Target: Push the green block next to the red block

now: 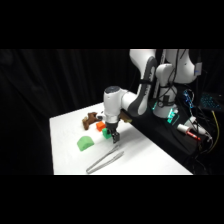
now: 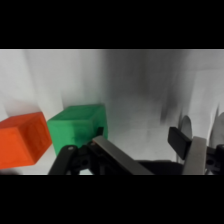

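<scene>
Pushing nearly done: open gripper [image 2: 145, 142] touches green block [image 2: 77, 127] beside red block [image 2: 22, 140]; next, nudge closer.

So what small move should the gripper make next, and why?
Probably one more short nudge of the green block toward the red block. In the wrist view a gripper finger sits at the green block's edge, the gripper is open, and the two blocks look close, though whether they touch is unclear.
</scene>
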